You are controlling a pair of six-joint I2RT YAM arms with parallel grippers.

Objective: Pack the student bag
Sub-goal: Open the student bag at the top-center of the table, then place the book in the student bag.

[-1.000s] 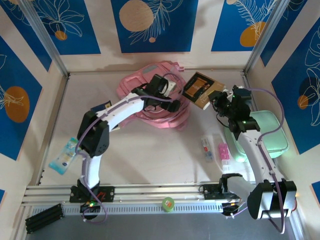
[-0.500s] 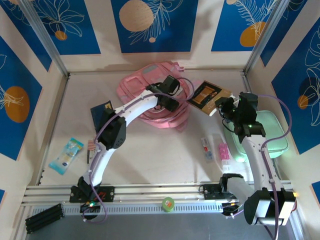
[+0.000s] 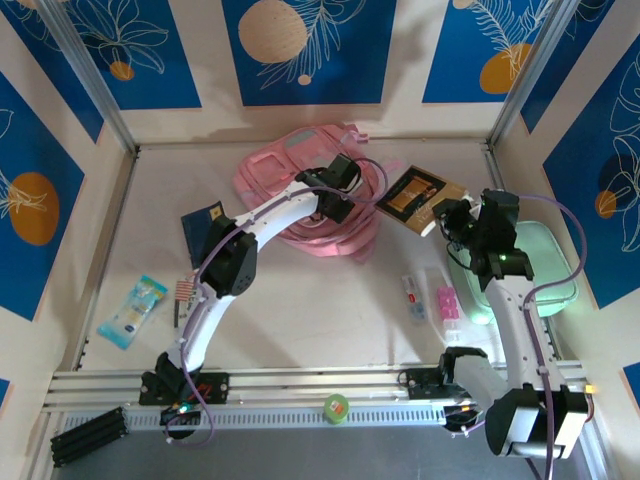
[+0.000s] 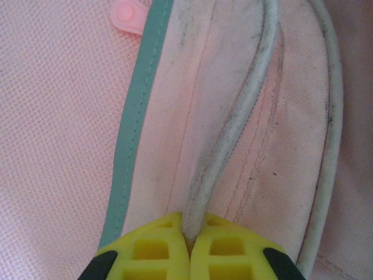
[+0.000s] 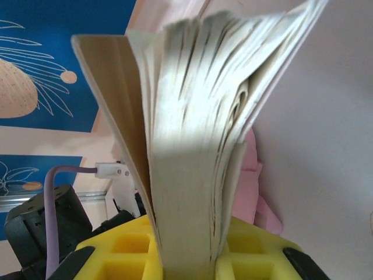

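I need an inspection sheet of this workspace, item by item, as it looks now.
Surface: pale table, things scattered on it.
Job's things: pink backpack at the back; book held beside it.
Clutter: mint case, blue packet, green tape roll.
Grippers: left gripper shut on a backpack edge; right gripper shut on the book.
Cables: purple cable by the right wrist.
Surroundings: blue leaf-print wall panels.

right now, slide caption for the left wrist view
Left gripper pinching the grey piped edge of a soft pink fabric student bag beside teal trim
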